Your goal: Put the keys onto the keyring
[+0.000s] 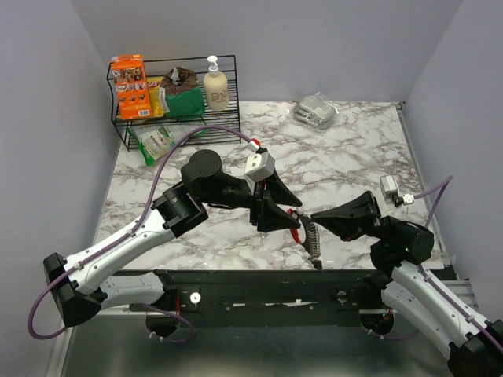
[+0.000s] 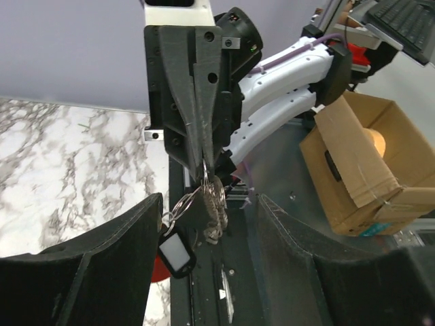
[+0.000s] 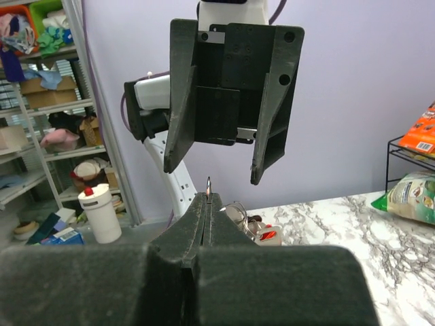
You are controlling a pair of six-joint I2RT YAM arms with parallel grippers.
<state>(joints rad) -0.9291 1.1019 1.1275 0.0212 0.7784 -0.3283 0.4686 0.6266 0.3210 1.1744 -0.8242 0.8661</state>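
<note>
The keyring hangs in the air over the table's front edge: a short silver chain (image 1: 313,240) with rings and a red clip (image 1: 295,225). My right gripper (image 1: 316,216) is shut on one of its rings, whose edge pokes up between the shut tips (image 3: 208,185). In the left wrist view the chain (image 2: 215,212) and a black tag with a white window (image 2: 177,255) dangle below the shut right gripper. My left gripper (image 1: 297,215) is part open and empty, its fingers (image 2: 109,251) on either side of the hanging chain without touching it. I cannot make out any keys, nor a blue head.
A black wire rack (image 1: 177,129) with snack packs and a pump bottle (image 1: 215,88) stands at the back left. A foil packet (image 1: 316,110) lies at the back right. A cardboard box (image 2: 360,163) sits on the floor beyond the table's front edge.
</note>
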